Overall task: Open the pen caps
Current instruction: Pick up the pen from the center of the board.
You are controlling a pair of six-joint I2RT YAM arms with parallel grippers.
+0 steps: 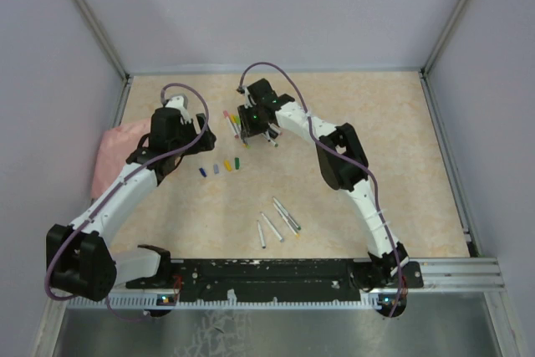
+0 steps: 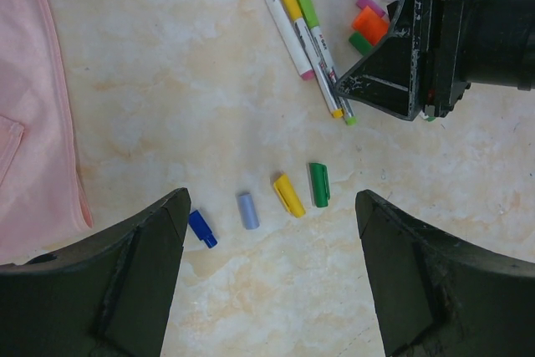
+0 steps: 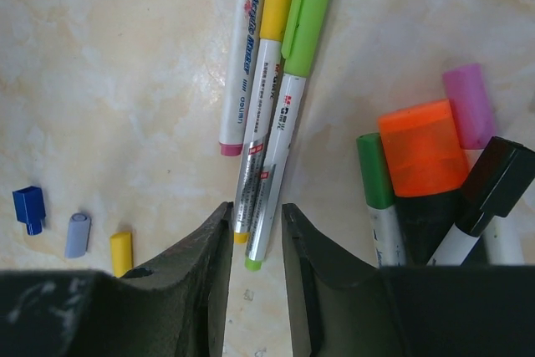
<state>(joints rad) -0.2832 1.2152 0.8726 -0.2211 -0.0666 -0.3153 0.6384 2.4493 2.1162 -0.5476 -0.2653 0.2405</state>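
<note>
Tabletop [image 1: 418, 190] marbled beige, grey walls [image 1: 276, 14], scattered pen caps [image 1: 227, 165]

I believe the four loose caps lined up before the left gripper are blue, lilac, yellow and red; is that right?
Not quite: the last one is a green cap, not red. The left wrist view shows the row as blue cap, lilac cap, yellow cap, then green.

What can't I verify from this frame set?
- Right wrist: whether the right gripper pinches the green-capped pen; its end lies in the gap, contact unclear.
- Right wrist: the barrel of the orange-capped highlighter, hidden behind the gripper body.
- Top external: whether the loose pens are capped; too small.
- Left wrist: the pink cloth, cut off at the left edge.
</note>
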